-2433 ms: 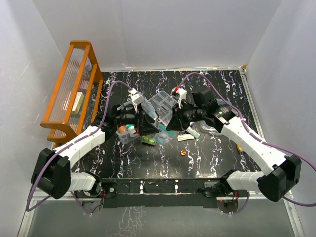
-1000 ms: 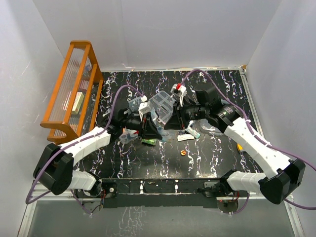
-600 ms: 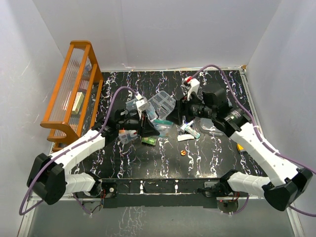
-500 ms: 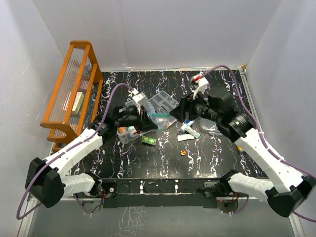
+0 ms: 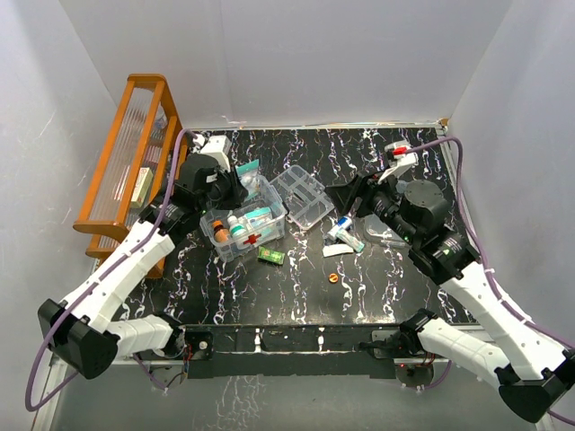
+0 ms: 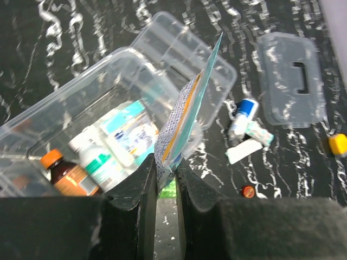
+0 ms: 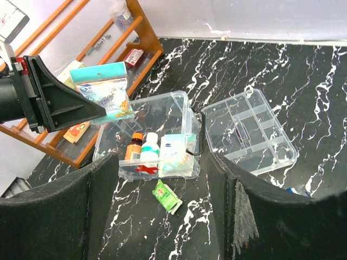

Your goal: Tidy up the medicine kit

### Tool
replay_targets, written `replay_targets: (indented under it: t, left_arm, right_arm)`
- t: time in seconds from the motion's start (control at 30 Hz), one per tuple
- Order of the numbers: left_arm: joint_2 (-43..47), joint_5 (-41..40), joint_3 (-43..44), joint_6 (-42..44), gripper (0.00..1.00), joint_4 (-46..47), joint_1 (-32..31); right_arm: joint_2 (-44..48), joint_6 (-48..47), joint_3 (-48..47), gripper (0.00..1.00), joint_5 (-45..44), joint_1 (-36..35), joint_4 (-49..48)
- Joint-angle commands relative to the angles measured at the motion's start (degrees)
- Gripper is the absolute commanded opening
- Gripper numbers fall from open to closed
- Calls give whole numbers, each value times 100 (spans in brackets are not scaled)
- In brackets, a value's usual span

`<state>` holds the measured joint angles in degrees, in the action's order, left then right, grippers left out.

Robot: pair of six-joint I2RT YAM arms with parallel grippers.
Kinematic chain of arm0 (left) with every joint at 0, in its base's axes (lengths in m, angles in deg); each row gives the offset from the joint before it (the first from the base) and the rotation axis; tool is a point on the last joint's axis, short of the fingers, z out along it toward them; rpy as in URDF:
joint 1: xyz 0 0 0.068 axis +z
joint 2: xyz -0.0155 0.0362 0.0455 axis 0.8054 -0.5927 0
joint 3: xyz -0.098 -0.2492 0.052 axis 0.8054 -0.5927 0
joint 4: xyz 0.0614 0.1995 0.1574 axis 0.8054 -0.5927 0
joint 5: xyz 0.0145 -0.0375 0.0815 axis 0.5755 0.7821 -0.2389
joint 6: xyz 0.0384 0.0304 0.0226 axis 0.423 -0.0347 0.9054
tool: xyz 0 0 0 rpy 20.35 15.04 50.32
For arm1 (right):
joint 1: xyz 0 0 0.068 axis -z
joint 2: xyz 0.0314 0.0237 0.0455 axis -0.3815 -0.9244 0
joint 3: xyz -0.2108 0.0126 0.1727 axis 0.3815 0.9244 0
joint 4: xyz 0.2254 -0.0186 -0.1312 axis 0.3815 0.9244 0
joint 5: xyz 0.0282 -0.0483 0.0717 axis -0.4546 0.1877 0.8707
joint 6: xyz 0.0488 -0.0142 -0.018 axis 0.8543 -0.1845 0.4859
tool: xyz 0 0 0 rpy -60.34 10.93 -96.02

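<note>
counted: 1 clear box w/ red cross, 1 divided tray, 1 lid. inside the box 2 bottles are seen, an amber bottle and a white bottle, plus 1 teal-topped clear zip bag. 1 sachet is held up. loose on the table are counted 2 tubes, a blue-capped tube and a white-teal tube, 1 white strip, 1 green packet, 1 orange cap, 1 yellow item. 1 orange rack; qty inside can't be told.
</note>
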<state>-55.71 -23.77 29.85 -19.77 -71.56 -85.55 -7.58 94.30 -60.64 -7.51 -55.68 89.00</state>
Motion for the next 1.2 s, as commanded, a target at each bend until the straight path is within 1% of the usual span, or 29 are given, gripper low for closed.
replay_targets:
  t: [0.0, 0.1, 0.2, 0.33, 0.47, 0.57, 0.63, 0.77, 0.93, 1.03, 1.17]
  left_arm:
    - [-154, -355, 5, -337, 0, -610, 300]
    - [-453, 255, 82, -600, 0, -722, 585]
    - [-758, 675, 209, -831, 0, -697, 648]
    - [-1093, 690, 306, -999, 0, -833, 658]
    - [-1173, 719, 148, -1133, 0, -630, 693]
    - [-1379, 1014, 55, -1228, 0, -413, 713]
    - [-1562, 1167, 52, -1266, 2, -303, 712]
    - [-1937, 1180, 267, -1206, 3, -471, 720]
    - [-2143, 1230, 306, -1227, 3, -397, 718]
    - [-2237, 1373, 250, -1413, 3, -363, 725]
    - [-2320, 1690, 153, -1771, 7, -147, 720]
  right_arm:
    - [1, 305, 143, 64, -148, 12, -353]
    - [-9, 449, 242, 64, -114, 11, -401]
    - [-20, 561, 298, 64, -101, 5, -415]
    - [-29, 733, 277, 64, 17, 11, -415]
    - [2, 812, 340, 64, 51, 9, -432]
    - [-10, 846, 381, 65, 78, 6, -451]
    - [-40, 889, 385, 65, 101, 12, -463]
    - [-69, 1035, 387, 65, 179, 8, -515]
    - [-57, 1191, 452, 65, 273, 8, -626]
    - [-47, 1319, 458, 65, 277, 9, -626]
    - [35, 1534, 488, 65, 357, 6, -742]
